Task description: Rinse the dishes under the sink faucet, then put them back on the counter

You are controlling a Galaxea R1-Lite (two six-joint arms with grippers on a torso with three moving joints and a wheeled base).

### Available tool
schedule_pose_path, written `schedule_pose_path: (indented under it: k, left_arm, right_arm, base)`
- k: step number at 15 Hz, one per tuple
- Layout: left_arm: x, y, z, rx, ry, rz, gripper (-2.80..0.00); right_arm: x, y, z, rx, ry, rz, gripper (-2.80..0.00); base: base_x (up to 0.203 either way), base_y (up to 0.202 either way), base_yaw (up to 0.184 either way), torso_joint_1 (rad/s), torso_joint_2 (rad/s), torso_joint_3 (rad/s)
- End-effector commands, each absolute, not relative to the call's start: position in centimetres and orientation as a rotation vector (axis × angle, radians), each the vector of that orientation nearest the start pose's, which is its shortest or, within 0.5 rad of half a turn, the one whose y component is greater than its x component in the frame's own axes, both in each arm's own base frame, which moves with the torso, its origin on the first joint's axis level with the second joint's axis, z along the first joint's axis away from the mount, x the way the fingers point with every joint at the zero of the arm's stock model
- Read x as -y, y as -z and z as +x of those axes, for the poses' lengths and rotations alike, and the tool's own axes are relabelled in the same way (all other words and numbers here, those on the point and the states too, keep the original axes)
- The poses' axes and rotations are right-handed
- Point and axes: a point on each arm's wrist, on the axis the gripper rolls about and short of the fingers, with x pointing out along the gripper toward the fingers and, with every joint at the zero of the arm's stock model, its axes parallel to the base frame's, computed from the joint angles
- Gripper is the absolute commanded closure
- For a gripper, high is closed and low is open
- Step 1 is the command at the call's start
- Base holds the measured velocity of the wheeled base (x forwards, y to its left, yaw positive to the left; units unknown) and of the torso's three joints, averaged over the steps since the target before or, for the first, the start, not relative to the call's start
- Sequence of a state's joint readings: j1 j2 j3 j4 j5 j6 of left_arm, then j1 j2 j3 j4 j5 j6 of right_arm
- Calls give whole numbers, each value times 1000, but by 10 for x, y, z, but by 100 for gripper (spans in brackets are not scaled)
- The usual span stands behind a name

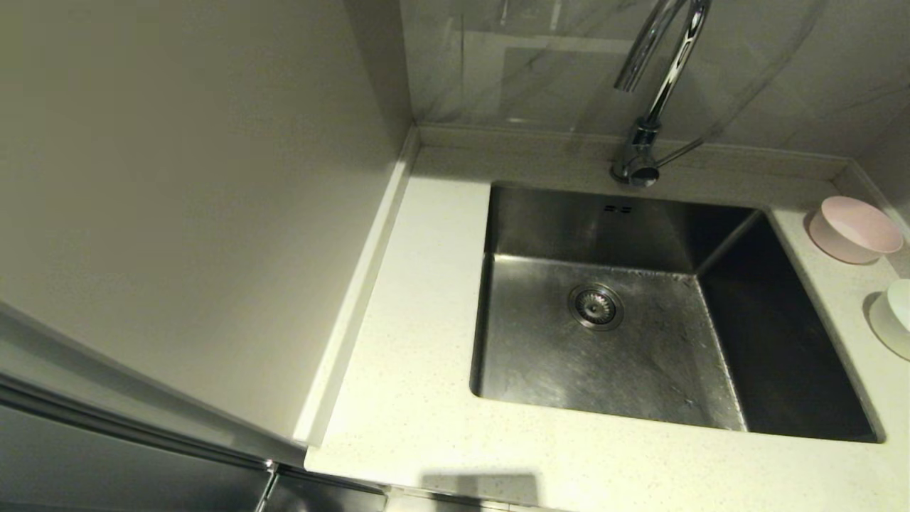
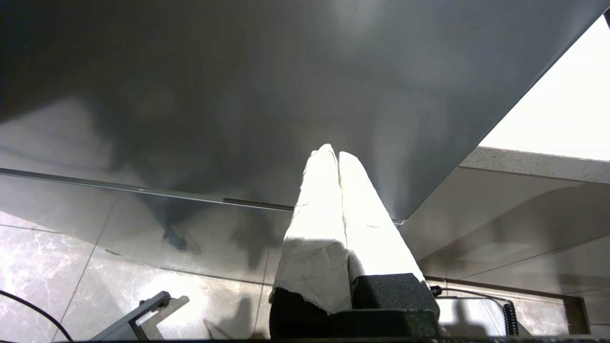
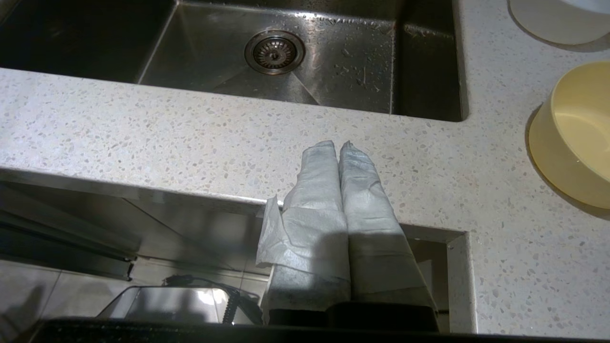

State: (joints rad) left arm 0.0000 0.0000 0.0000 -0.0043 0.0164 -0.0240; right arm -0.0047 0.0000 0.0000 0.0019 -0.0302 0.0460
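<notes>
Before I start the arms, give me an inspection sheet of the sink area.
Surface: off-white speckled stone counter, bare around the basin.
Job's things: pale pink bowl and white bowl on the counter right of the stainless-steel sink; yellow bowl nearer the front edge. Sink holds no dishes; droplets on its floor. Chrome gooseneck faucet behind it, no water running.
Clutter: nothing seen.
Grippers: left gripper shut, low beside a grey panel; right gripper shut, at the counter's front edge. Both hold nothing.
Cables: coiled cord below counter level.
Surroundings: marbled wall tiles, tiled floor.
</notes>
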Motion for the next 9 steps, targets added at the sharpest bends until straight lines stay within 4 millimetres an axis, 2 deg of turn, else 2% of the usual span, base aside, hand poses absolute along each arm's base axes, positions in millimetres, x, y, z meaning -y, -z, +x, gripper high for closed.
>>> schedule_pose_path:
  k: [1,9]
  left_arm:
    - [0,-76,-23,6,-17,-25,0]
    - [0,-76,-23,6,-17,-25,0]
  right_arm:
    - [1,-75,-23,-2,35,46,0]
    - [1,-75,-23,-2,35,46,0]
  base:
    - [0,0,0,0,0,0]
    - [0,0,0,0,0,0]
